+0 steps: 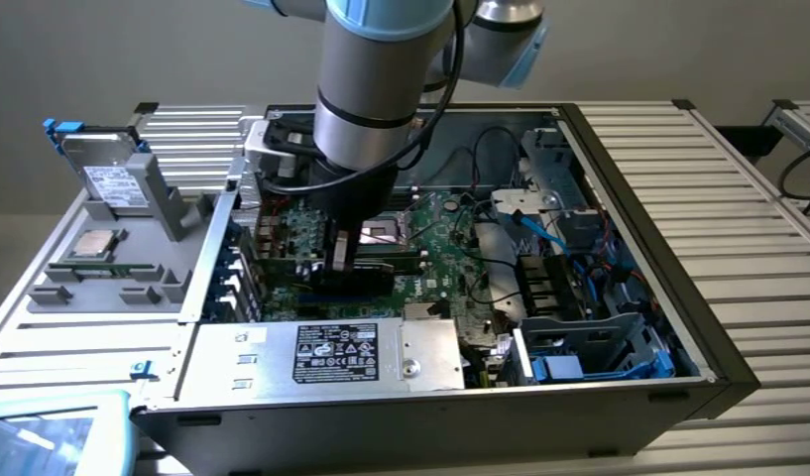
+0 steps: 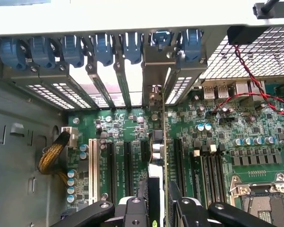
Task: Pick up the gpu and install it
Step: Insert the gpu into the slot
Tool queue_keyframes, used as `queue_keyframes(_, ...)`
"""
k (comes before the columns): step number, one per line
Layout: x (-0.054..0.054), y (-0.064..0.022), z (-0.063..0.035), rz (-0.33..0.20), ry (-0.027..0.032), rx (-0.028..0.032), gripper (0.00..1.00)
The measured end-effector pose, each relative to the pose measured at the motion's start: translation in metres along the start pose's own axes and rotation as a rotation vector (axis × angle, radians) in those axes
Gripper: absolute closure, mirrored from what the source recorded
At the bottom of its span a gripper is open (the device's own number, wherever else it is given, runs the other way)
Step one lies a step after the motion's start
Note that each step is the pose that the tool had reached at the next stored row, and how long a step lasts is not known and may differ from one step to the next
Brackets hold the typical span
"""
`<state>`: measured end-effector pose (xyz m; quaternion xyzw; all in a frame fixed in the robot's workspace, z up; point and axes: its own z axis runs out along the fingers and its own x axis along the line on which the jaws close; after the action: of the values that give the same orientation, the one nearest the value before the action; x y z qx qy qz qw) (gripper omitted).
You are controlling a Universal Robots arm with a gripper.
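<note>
My gripper (image 1: 338, 260) reaches down into the open computer case, over the expansion slots of the large green motherboard (image 1: 438, 243). It is shut on the gpu (image 2: 162, 142). In the wrist view the gpu is seen edge-on, a thin upright card between my two black fingers (image 2: 141, 210). The gripper (image 2: 162, 210) holds it from both sides. The card's metal bracket (image 2: 155, 71) lines up with the case's rear slot openings, and its lower edge sits at a black slot on the motherboard (image 2: 227, 123). Whether it is fully seated I cannot tell.
Blue slot latches (image 2: 104, 45) line the case's rear wall. Red-black wires (image 2: 255, 80) run near the ports, and a CPU socket (image 2: 265, 198) lies beside the slots. A power supply (image 1: 332, 352) and a drive cage (image 1: 603, 347) border the board. A grey tray (image 1: 114, 268) stands outside the case.
</note>
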<state>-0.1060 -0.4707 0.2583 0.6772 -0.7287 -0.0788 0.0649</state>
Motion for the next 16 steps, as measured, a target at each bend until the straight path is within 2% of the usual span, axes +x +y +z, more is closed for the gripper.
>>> queue_keyframes(12,-0.0020,-0.0013,0.0001,0.009,-0.0010,0.0003,0.73)
queue_keyframes(16,-0.0023,-0.0016,0.0005,0.011,0.0030,0.0005,0.73)
